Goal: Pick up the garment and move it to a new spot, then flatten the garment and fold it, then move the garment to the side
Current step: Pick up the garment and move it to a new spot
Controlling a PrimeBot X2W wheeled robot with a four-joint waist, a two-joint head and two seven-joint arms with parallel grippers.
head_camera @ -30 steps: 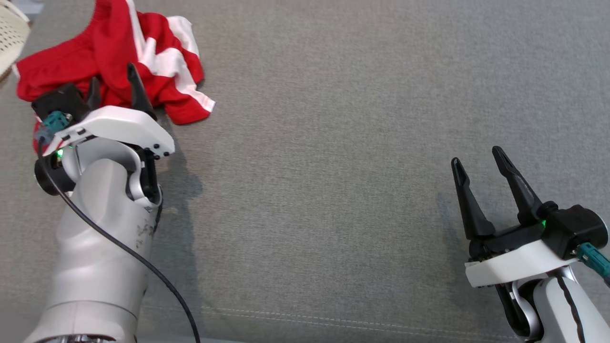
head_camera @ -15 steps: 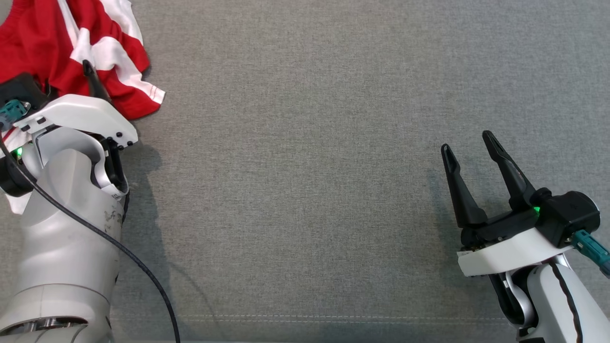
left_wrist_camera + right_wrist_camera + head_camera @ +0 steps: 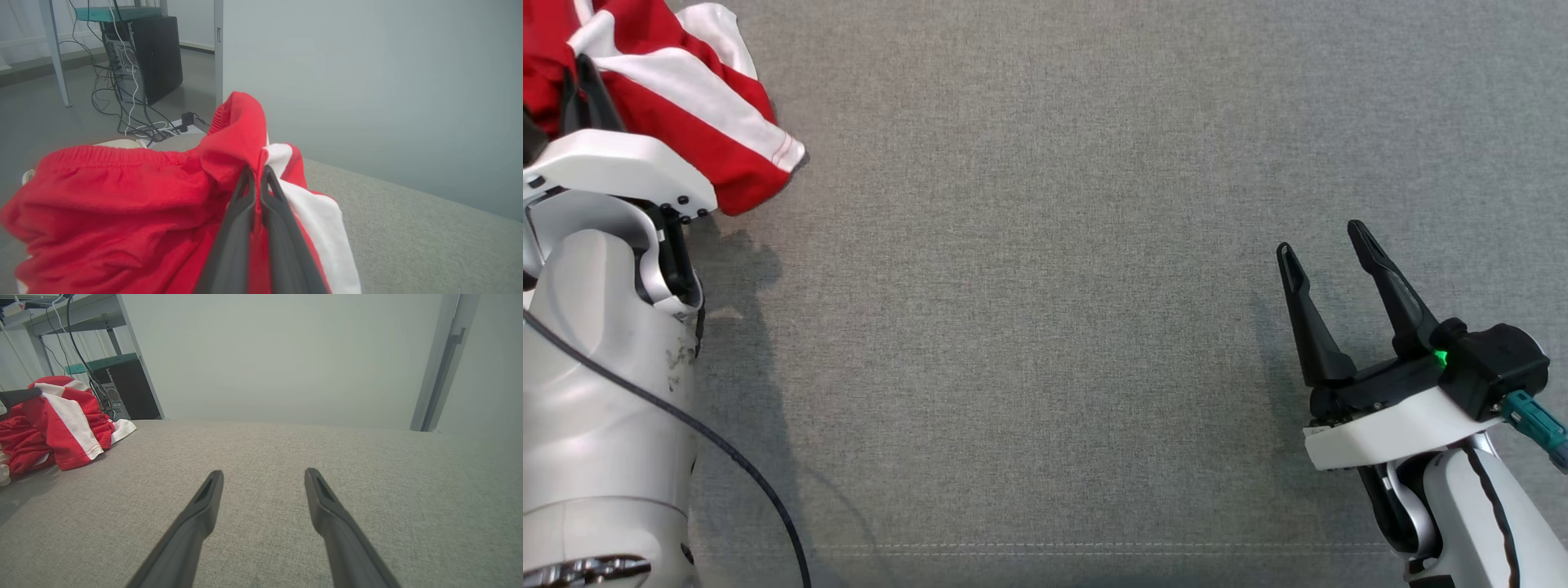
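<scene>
A crumpled red garment with white stripes lies bunched at the far left of the grey fabric surface. My left gripper is shut on a fold of it, and in the left wrist view the two fingers pinch the red cloth close together, lifting a peak. The right wrist view shows the garment off to its left, with a dark fingertip of the left gripper touching it. My right gripper hovers open at the right, far from the garment, nothing between its fingers.
Beyond the surface's far edge stand a dark computer tower with tangled cables on the floor, a table leg and a pale wall. A black cable runs along my left arm.
The head camera has shifted, so the garment and left arm sit further left in the picture. The left gripper has closed on the garment and raised a fold. The right gripper stays open.
</scene>
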